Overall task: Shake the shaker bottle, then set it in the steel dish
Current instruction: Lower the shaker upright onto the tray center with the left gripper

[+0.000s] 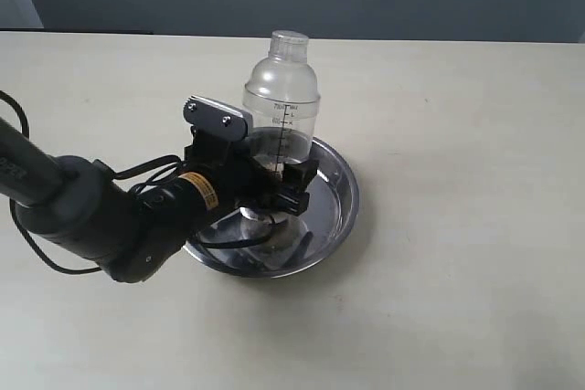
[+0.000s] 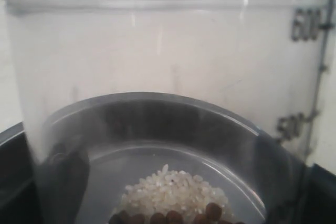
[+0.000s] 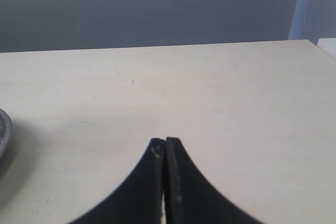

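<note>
The clear shaker bottle (image 1: 281,102) is held leaning a little to the right over the steel dish (image 1: 345,196), its frosted dome and small cap well above the rim. My left gripper (image 1: 277,184) is shut on the bottle's lower body, one black finger on each side. The bottle (image 2: 168,61) fills the left wrist view, with printed marks along one edge and white grains and brown granules (image 2: 173,203) heaped at its bottom. My right gripper (image 3: 166,142) is shut on nothing above bare table, and does not show in the exterior view.
The beige table (image 1: 457,89) extends all round the dish. A sliver of the dish's rim (image 3: 2,129) shows at the edge of the right wrist view. A grey wall runs behind the table's far edge.
</note>
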Motion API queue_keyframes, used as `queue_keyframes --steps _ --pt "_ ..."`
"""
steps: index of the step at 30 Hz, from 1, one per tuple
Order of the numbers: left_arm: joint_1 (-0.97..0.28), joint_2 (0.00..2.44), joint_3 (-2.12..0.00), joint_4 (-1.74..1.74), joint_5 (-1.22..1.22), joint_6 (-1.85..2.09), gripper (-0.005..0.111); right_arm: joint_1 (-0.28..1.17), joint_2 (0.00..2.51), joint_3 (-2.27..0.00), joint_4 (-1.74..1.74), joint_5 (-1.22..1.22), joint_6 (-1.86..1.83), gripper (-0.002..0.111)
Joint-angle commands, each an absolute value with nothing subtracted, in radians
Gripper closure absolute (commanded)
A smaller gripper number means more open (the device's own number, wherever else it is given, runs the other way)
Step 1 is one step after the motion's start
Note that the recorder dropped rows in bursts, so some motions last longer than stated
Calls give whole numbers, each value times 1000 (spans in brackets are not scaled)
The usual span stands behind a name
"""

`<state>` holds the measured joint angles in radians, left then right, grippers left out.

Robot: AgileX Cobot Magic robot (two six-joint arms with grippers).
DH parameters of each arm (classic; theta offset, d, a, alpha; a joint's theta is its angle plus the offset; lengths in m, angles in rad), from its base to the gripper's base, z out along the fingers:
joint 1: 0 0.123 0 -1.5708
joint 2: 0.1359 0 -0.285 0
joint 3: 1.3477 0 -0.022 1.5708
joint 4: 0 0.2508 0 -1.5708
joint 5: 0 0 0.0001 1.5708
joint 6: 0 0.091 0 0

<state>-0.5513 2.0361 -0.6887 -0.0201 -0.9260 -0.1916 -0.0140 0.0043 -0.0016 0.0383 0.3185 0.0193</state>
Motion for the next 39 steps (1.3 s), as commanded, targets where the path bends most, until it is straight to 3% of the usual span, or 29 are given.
queue_keyframes --steps 1,11,19,39 --pt "-550 2039 -689 -9 -902 -194 106 -10 0 0 36 307 20 109" --pt "-550 2043 -689 0 -929 -201 106 -10 0 0 36 307 20 109" --pt "-550 2135 -647 0 -1213 -205 106 -10 0 0 36 307 20 109" --pt "-550 2128 -573 39 -1221 -183 106 -10 0 0 36 307 20 109"
